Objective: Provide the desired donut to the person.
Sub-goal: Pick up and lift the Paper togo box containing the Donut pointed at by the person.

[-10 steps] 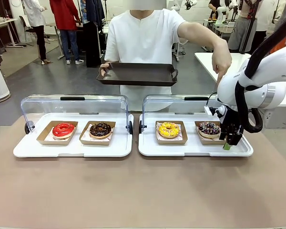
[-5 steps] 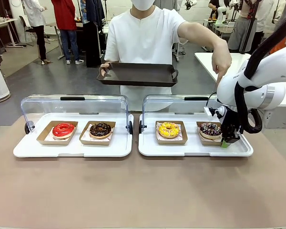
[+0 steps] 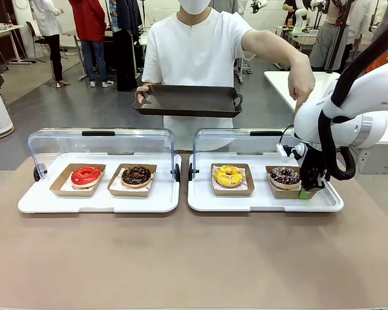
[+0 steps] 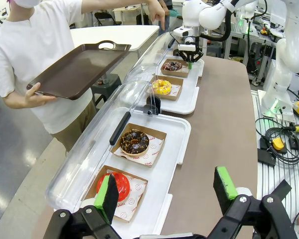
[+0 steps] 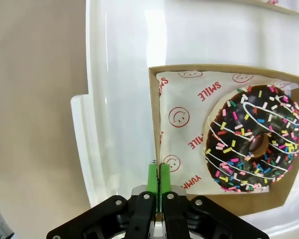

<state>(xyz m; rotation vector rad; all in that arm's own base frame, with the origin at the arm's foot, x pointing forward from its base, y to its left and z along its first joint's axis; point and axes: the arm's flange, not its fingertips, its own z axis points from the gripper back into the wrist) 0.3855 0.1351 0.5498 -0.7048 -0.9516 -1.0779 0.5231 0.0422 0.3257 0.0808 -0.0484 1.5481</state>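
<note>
Cardboard tray (image 5: 269,201) edge pinched by right end effector (image 5: 156,172), plain from wrist; left end effector (image 4: 167,188) spread.

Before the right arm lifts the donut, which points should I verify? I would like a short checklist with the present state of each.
1. Grip: right hand shut on the cardboard tray edge: ok.
2. Load: sprinkled donut sits inside that tray: ok.
3. Choice: person's pointing hand aims at this donut: ok.
4. Path: clear lid stands open: ok.
5. Goal: brown serving tray held out: ok.
6. Grip strength for lifting: cannot tell.
</note>
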